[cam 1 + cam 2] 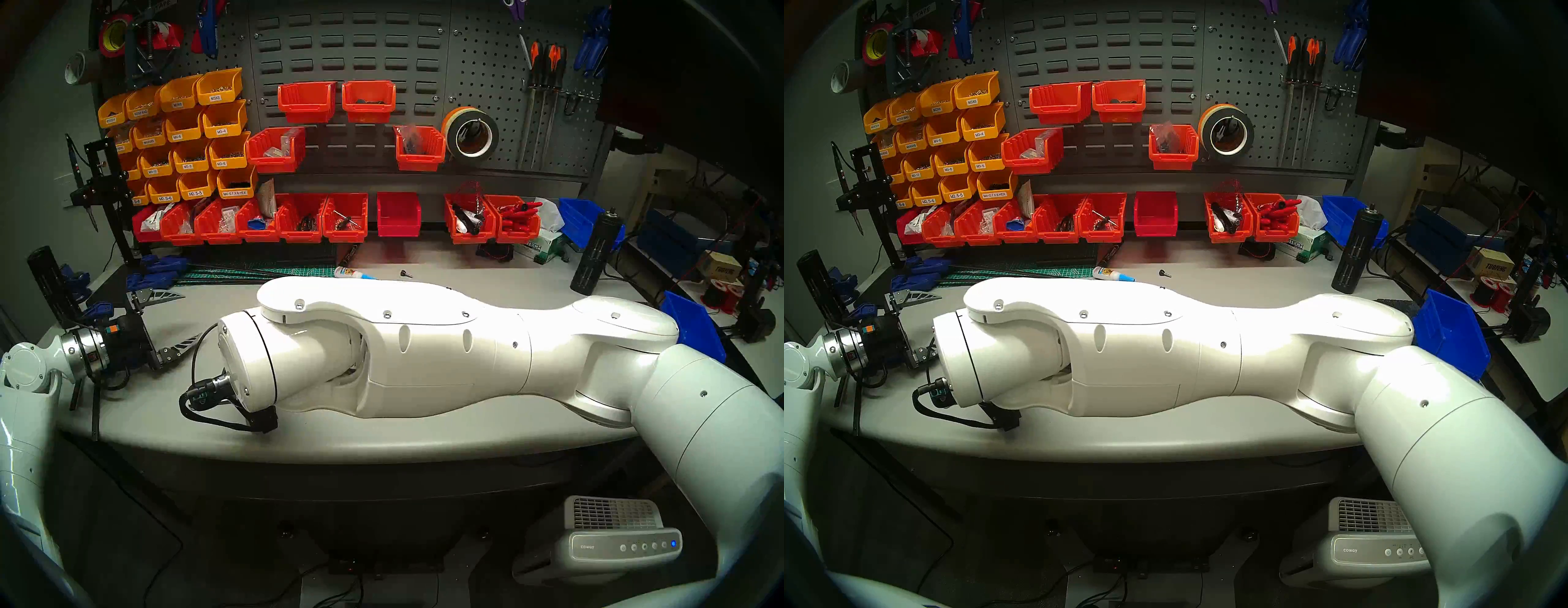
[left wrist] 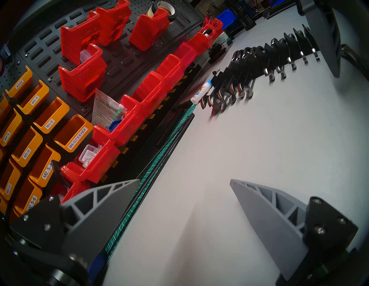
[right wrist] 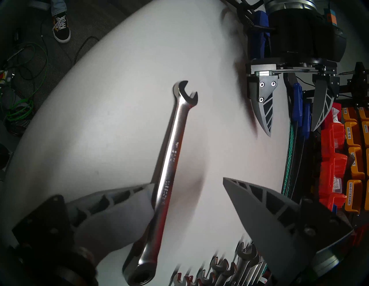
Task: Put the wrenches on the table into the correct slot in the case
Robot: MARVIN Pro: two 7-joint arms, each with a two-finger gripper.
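A chrome wrench (image 3: 171, 169) lies on the grey table (image 3: 111, 103), its shank against one finger (image 3: 111, 201) of the right gripper (image 3: 188, 182), whose jaws stand wide apart around it; whether that finger actually presses the wrench is hard to tell. Just beside the wrench's ring end sits the case (image 2: 259, 58), filled with wrenches. The left gripper (image 3: 291, 127), also spread open and empty, hovers beyond the wrench's open end.

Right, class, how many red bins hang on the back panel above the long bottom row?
4. Top-left bin and top-right bin side by side; below, lower-left bin and lower-right bin, beside the tape roll. None seems hidden.
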